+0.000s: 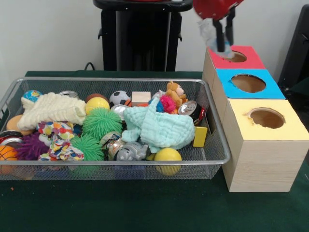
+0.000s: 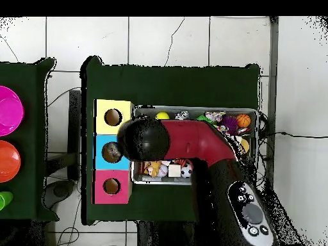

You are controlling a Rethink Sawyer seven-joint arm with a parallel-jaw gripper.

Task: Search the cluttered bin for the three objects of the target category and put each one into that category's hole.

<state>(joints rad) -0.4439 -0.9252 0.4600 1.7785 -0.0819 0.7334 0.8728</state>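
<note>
My gripper (image 1: 223, 42) hangs over the round hole (image 1: 235, 56) of the red box (image 1: 252, 62), shut on a clear plastic bag (image 1: 207, 30) that bunches beside its dark fingers (image 1: 220, 35). The wire bin (image 1: 208, 98) holds a cream cloth (image 1: 50, 110), a mint cloth (image 1: 161, 126) and a patterned cloth (image 1: 57, 141) among balls, cans and toys. In front of the red box stand the blue box (image 1: 272, 91) and the yellow box (image 1: 292, 131), each with a hole. From overhead, the arm's head (image 2: 144, 138) covers the gripper near the blue box (image 2: 102, 152).
In the bin lie green spiky balls (image 1: 101, 123), yellow balls (image 1: 167, 155), a soccer ball (image 1: 119, 97), a teddy (image 1: 175, 92), a wooden block (image 1: 141, 97) and cans (image 1: 188, 108). Pink (image 2: 8, 111) and orange (image 2: 8, 161) plates sit on a side table.
</note>
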